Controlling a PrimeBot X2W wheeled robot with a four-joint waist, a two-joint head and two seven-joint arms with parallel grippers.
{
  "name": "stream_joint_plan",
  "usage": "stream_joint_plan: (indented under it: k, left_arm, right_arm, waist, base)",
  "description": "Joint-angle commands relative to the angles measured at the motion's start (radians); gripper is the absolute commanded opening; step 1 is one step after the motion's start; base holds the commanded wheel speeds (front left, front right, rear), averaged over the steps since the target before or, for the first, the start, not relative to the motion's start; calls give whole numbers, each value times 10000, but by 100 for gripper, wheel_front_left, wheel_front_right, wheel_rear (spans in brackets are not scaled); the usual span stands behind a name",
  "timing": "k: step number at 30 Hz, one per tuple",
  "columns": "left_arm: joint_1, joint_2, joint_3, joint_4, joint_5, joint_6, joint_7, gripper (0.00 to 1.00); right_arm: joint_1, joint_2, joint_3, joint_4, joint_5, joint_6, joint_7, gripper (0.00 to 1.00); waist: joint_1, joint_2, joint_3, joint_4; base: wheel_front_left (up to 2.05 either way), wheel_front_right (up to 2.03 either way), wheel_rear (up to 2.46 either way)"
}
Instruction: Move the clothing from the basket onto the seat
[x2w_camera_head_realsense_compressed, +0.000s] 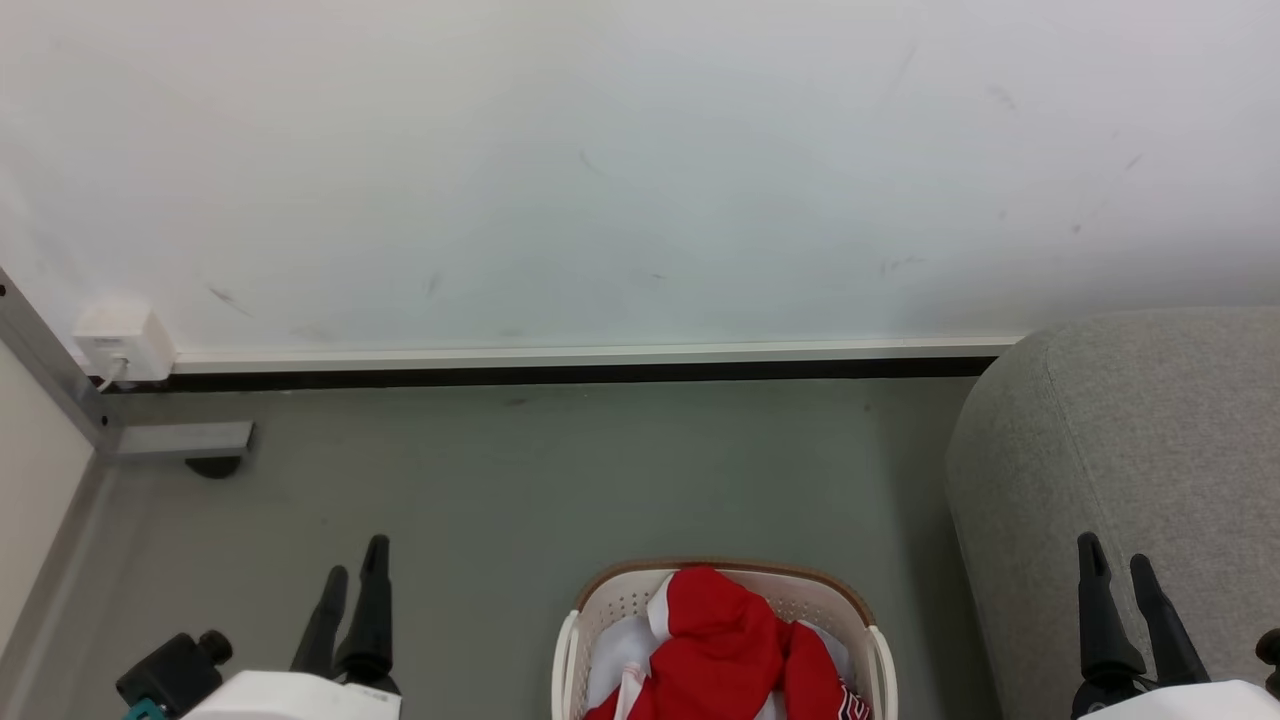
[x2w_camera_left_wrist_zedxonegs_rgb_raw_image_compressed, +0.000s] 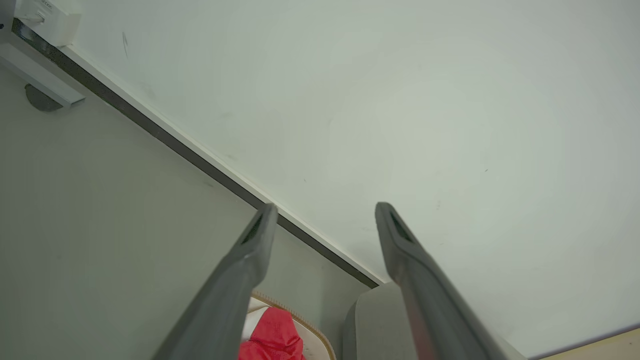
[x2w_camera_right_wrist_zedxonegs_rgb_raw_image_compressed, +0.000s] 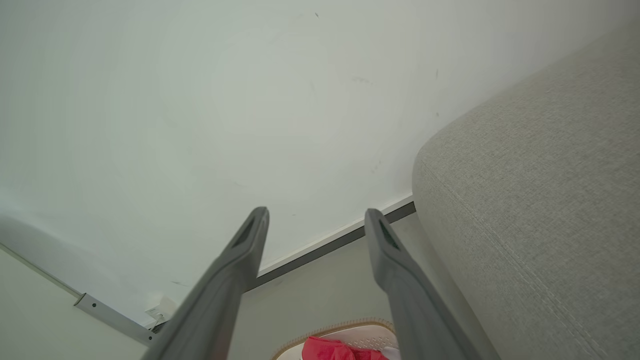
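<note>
Head view, and the red jersey (x2w_camera_head_realsense_compressed: 725, 630) sits heaped in the basket (x2w_camera_head_realsense_compressed: 720, 566), low at near centre on the grey floor (x2w_camera_head_realsense_compressed: 500, 480), with a white cloth (x2w_camera_head_realsense_compressed: 612, 662) tucked in beside it. The sofa (x2w_camera_head_realsense_compressed: 1130, 450) stands just right of the basket, against the far wall (x2w_camera_head_realsense_compressed: 600, 150). The left gripper (x2w_camera_head_realsense_compressed: 357, 557) hangs over the floor left of the basket, fingers spread, holding nothing. The right gripper (x2w_camera_head_realsense_compressed: 1115, 550) hovers before the sofa, fingers likewise parted, holding nothing.
</note>
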Motion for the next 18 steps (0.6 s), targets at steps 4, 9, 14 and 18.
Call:
stream_joint_plan:
  k: [4, 9, 14, 18]
  left_arm:
    - [-103, 58, -23, -171, 739, -33, -192, 100]
    - [-87, 54, -40, -185, 1382, -57, -343, 100]
    - [-59, 49, -41, -182, 1985, -70, -463, 100]
    - [-39, 45, -38, -167, 2478, -81, -564, 100]
  right_arm:
    - [-29, -27, 31, -180, -703, -9, -173, 100]
    - [9, -24, 70, -211, -1327, -9, -316, 100]
    - [43, -21, 83, -224, -1929, -10, -462, 100]
    - [67, -19, 80, -243, -2396, -11, -565, 100]
  waist:
    - [0, 0, 7, 20]
    - [0, 0, 12, 33]
    - [0, 0, 9, 34]
    - [0, 0, 2, 29]
  base:
    - [0, 0, 0]
    - [0, 0, 0]
    - [0, 0, 0]
    - [0, 0, 0]
